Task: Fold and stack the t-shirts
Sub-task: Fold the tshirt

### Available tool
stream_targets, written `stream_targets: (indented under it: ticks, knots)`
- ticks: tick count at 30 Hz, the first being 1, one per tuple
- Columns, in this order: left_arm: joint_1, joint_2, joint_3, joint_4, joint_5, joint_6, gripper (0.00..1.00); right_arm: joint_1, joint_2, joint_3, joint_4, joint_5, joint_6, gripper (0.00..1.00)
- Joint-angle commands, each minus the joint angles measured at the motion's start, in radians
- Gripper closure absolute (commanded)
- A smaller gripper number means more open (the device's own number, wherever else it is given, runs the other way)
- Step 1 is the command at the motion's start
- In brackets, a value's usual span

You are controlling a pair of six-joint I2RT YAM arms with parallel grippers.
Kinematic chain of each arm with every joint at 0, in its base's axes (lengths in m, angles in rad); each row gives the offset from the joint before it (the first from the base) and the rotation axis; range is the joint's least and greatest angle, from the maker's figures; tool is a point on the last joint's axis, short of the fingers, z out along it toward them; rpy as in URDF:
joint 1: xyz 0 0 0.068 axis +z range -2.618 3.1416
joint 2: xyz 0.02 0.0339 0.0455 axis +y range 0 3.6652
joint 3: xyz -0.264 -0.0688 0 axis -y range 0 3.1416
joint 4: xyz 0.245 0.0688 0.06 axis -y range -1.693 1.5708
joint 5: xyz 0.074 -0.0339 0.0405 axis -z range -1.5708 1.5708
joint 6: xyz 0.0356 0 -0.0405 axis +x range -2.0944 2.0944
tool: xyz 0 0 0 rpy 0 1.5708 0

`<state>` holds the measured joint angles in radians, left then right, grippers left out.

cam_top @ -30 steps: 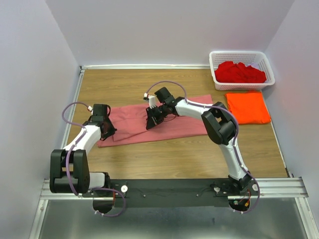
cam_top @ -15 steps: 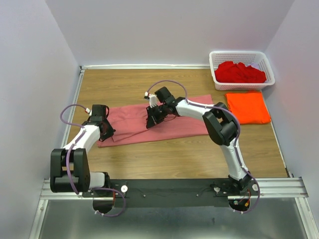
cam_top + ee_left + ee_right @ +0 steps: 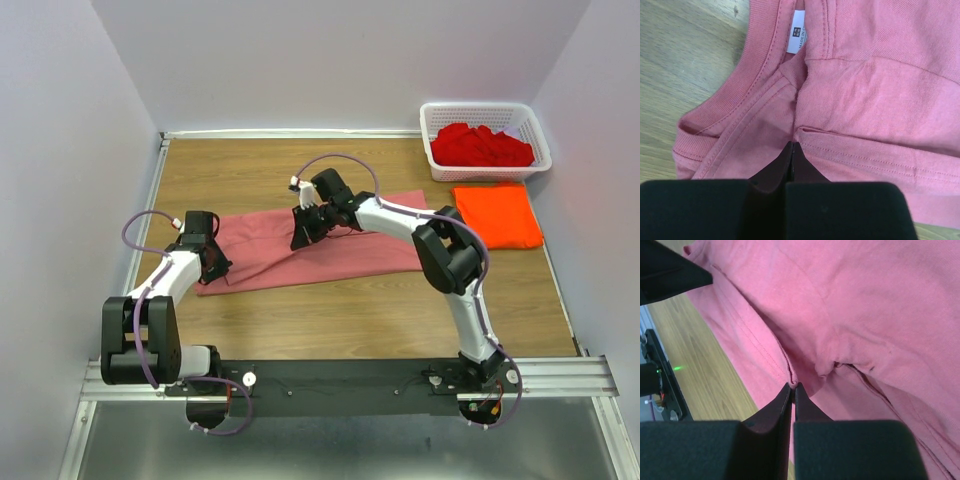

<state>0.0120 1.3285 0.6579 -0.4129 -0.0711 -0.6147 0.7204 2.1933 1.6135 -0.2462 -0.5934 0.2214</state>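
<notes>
A large salmon-pink t-shirt [image 3: 350, 255] lies flat across the middle of the table. At its left end, near the collar and white label [image 3: 799, 37], my left gripper [image 3: 213, 263] is shut, its tips [image 3: 792, 145] pinching a crease of the pink cloth. My right gripper [image 3: 300, 238] reaches over the shirt's middle and is shut on a seam of the pink t-shirt [image 3: 865, 300], with a bead of cloth between its tips [image 3: 793, 386]. A folded orange t-shirt [image 3: 497, 215] lies at the right. Deep red t-shirts [image 3: 482, 146] fill the basket.
The white lattice basket [image 3: 485, 105] stands at the back right corner, just behind the orange t-shirt. Bare wooden table [image 3: 330, 320] stretches in front of the pink shirt. Lilac walls enclose the table on three sides.
My right gripper has shifted slightly toward the back with the pinched cloth. The left gripper has stayed in place.
</notes>
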Motion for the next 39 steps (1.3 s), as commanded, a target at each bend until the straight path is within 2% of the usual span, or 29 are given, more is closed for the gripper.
stream_targets:
  ticks: [1,5,7,9,10,12,13,16,18,21,25,34,39]
  knots:
    - [0.006,-0.022,-0.014,-0.006,-0.024,-0.014,1.0,0.005,0.033,0.002,0.019,0.073,0.025,0.89]
    - [0.006,-0.057,-0.014,-0.001,-0.024,-0.013,0.99,0.005,0.025,-0.009,0.019,0.132,0.044,0.88]
    - [0.008,-0.083,-0.015,-0.003,-0.022,-0.014,0.91,0.005,0.014,-0.01,0.018,0.148,0.049,0.82]
    - [0.006,-0.097,-0.015,-0.006,-0.018,-0.014,0.82,0.005,-0.003,-0.01,0.018,0.17,0.055,0.76]
    - [0.006,-0.103,-0.014,-0.01,-0.016,-0.014,0.72,0.007,-0.007,-0.01,0.018,0.175,0.056,0.67]
    - [0.008,-0.121,-0.006,-0.021,-0.018,-0.011,0.62,0.005,-0.023,-0.017,0.016,0.188,0.061,0.59]
    - [0.008,-0.133,-0.003,-0.029,-0.018,-0.007,0.53,0.005,-0.049,-0.024,0.016,0.213,0.062,0.53]
    - [0.006,-0.178,0.006,-0.053,-0.015,0.0,0.36,0.005,-0.113,-0.067,0.012,0.294,0.064,0.46]
    - [0.005,-0.204,0.019,-0.072,-0.018,0.004,0.3,-0.001,-0.154,-0.125,0.004,0.366,0.064,0.44]
    - [0.003,-0.239,0.052,-0.087,-0.025,0.004,0.28,-0.03,-0.228,-0.209,-0.021,0.432,0.073,0.42]
    - [-0.009,-0.206,0.092,-0.061,-0.021,0.006,0.28,-0.075,-0.291,-0.286,-0.086,0.539,0.081,0.36]
    - [-0.047,0.09,0.212,0.057,-0.032,0.032,0.28,-0.084,-0.382,-0.403,-0.194,0.711,0.081,0.29]
    - [-0.047,0.237,0.285,0.069,-0.076,0.064,0.28,-0.084,-0.377,-0.447,-0.209,0.719,0.067,0.27]
